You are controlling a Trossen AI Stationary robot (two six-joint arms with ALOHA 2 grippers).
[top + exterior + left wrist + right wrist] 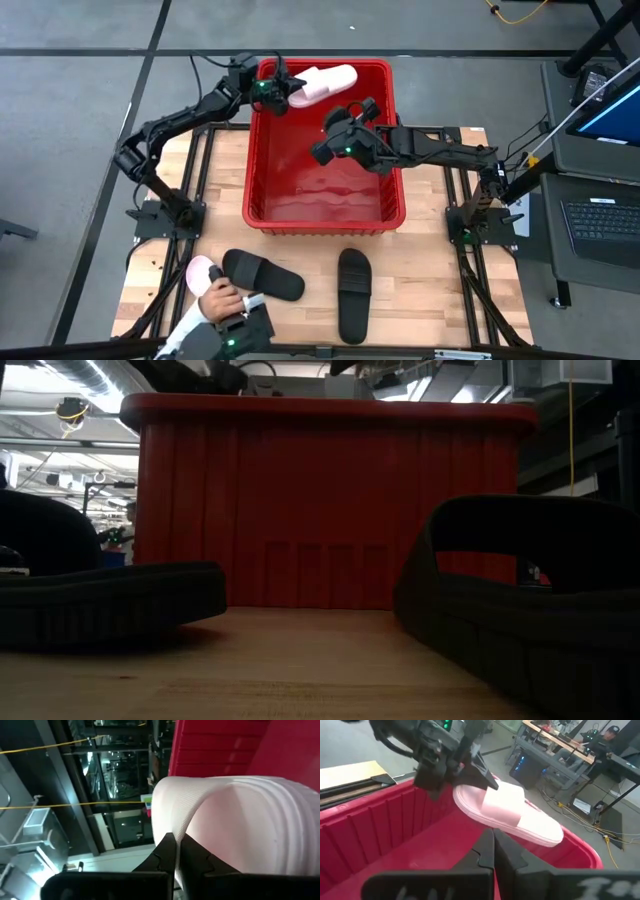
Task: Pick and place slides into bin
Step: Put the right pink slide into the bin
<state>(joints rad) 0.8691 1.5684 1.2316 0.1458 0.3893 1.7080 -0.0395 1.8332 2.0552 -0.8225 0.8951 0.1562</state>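
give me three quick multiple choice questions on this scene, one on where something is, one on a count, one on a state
1. Where is the pink slide held by the left gripper?
A. flat on the table
B. over the bin's far rim
C. under the bin

2. How many black slides lie on the table?
A. one
B. two
C. four

3. How is the right gripper?
A. shut, holding nothing
B. shut on a black slide
C. wide open

Answers:
1 B: the left gripper holds the pink slide above the far rim of the bin.
2 B: one black slide lies near a person's hand, the other black slide beside it.
3 A: the right gripper shows its fingers together with nothing between them, over the bin.
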